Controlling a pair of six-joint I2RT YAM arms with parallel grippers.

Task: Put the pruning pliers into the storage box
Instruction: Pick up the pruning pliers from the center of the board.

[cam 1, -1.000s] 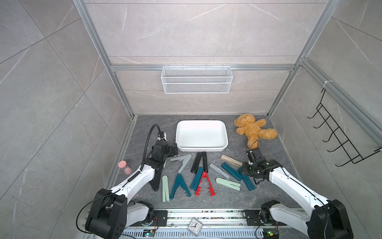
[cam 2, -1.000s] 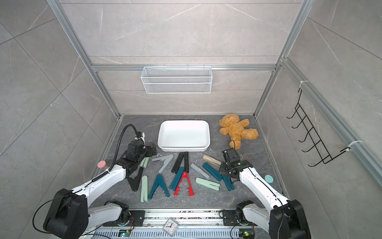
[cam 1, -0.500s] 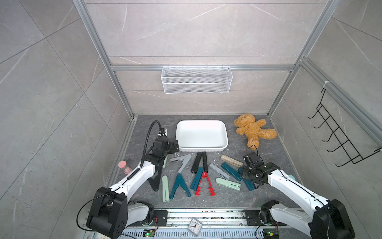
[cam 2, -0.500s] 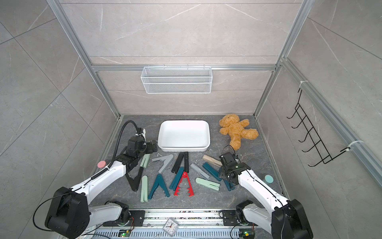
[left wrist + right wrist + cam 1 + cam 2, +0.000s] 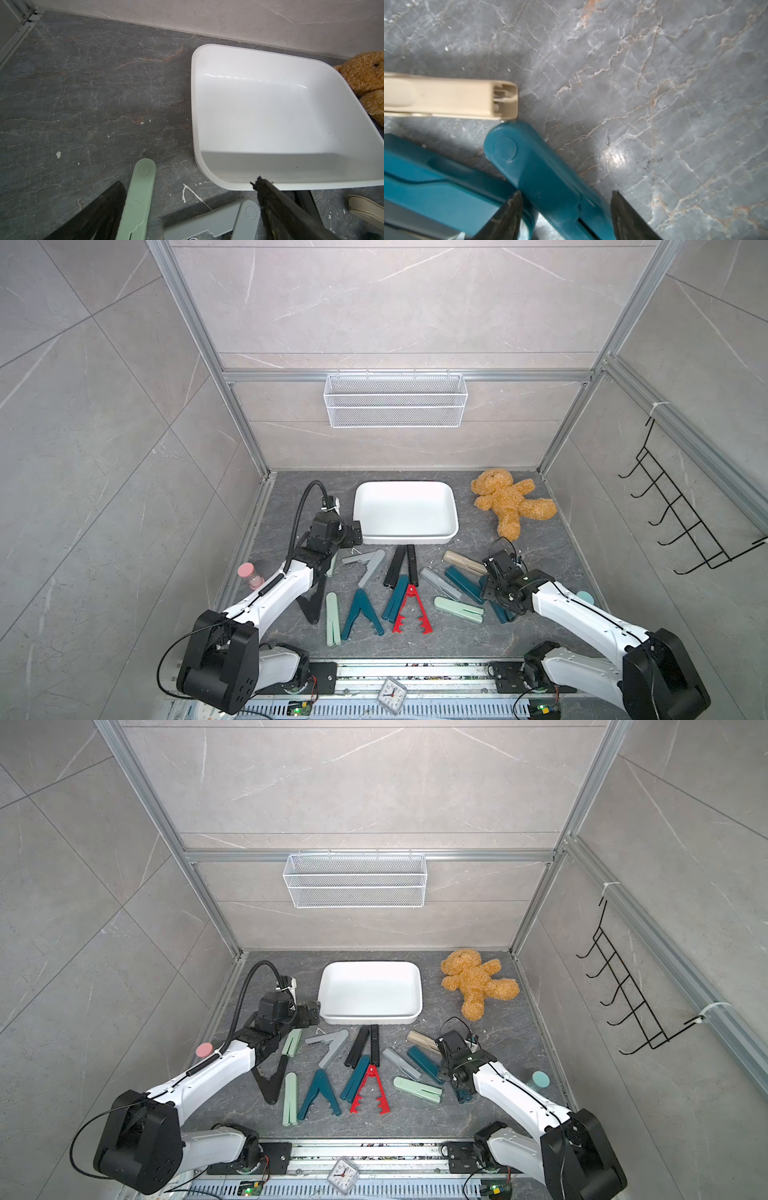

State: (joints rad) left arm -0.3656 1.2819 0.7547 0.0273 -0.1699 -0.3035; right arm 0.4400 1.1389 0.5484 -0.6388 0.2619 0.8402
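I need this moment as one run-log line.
left jaws: open, near white shallow plastic storage box, empty | right jaws: astride dark teal plastic pliers, grip unclear

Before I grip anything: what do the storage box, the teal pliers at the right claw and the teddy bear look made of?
Storage box: probably hard plastic, glossy white; light glints along its inner wall.
Teal pliers: seemingly moulded plastic, smooth, slight sheen; round hinge cap and moulded seam.
Teddy bear: plush fabric, shaggy golden-brown pile.
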